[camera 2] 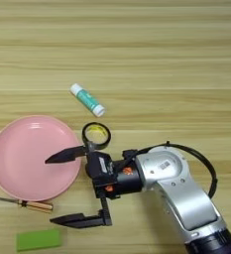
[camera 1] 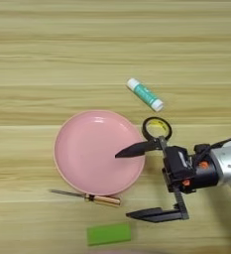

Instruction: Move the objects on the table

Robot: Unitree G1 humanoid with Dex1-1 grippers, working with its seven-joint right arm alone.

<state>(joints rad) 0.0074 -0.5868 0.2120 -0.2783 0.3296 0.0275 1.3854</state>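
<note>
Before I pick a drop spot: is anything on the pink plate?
Nothing lies in the pink plate; its bowl shows bare. One finger of the open claw reaches over its right side and covers a small strip there, so that bit cannot be checked.
</note>
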